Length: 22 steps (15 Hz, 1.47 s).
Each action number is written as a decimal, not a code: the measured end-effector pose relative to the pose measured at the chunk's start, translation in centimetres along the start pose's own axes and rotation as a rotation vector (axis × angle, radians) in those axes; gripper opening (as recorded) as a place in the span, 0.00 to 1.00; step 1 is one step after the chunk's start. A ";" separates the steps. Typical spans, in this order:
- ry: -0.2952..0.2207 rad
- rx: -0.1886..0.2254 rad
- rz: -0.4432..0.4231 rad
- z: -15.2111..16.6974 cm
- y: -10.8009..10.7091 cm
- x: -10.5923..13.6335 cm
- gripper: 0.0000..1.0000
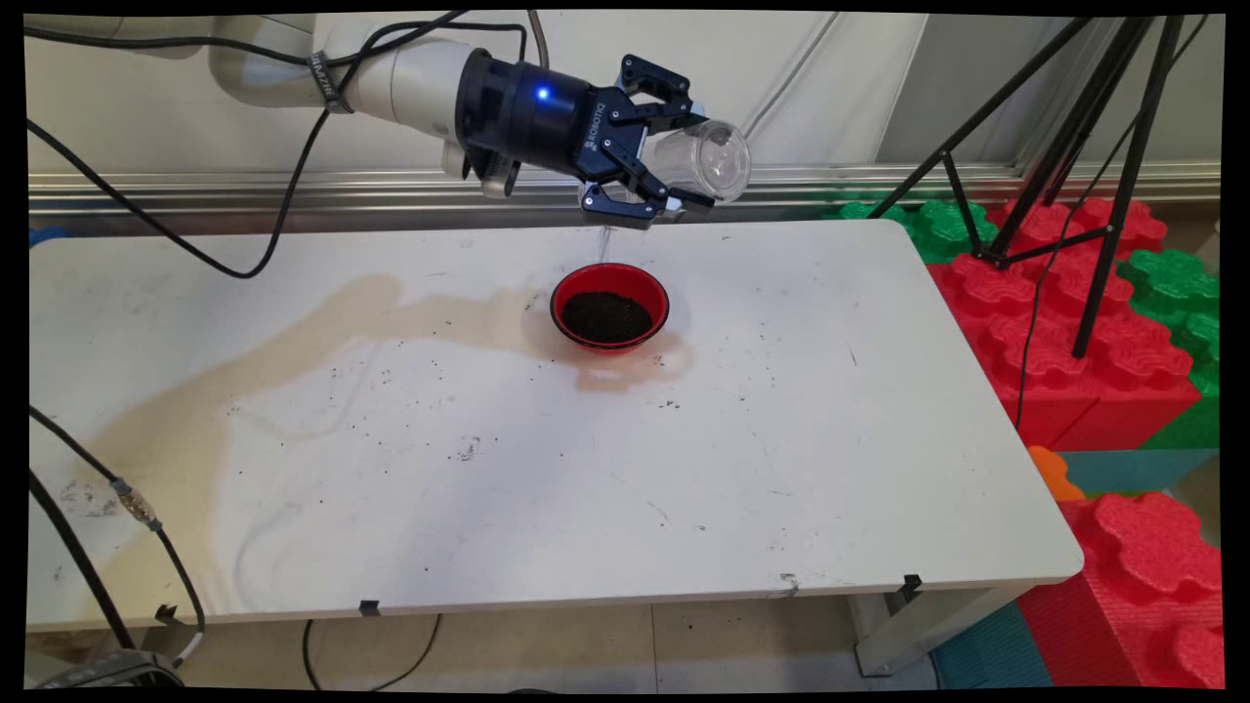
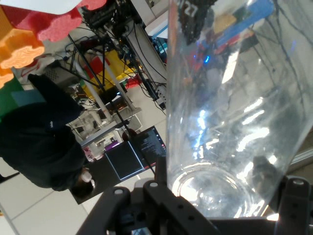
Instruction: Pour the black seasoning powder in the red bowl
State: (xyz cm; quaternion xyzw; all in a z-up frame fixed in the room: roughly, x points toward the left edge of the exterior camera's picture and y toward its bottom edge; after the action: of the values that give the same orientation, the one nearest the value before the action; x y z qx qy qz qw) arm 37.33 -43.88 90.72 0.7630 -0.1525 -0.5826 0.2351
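Gripping a clear plastic cup (image 1: 705, 159) sideways, tool (image 1: 656, 151) closed on its body, high above the counter (image 1: 830, 439) and just behind the red bowl (image 1: 609, 307) of dark grounds. Worth keeping the cup's mouth over the bowl, tilt slow, squeeze gentle on thin walls.

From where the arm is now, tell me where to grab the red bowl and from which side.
Probably best from straight above, one finger inside and one outside the rim of the red bowl. It is low, round and upright, with dark grounds filling the middle, so the sloped wall gives little to pinch. The far rim lies nearest the gripper, but that is shut on a clear cup, which would have to be set down first.
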 end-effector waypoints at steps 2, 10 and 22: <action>0.000 -0.005 -0.018 0.0 0.1 -0.1 0.00; 0.000 -0.022 -0.073 0.0 0.4 -0.5 0.00; -0.013 -0.054 -0.127 0.0 1.3 -1.0 0.00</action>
State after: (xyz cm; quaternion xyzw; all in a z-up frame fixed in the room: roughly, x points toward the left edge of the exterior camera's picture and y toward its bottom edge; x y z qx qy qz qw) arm 37.12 -44.45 92.21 0.7608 -0.0894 -0.6051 0.2170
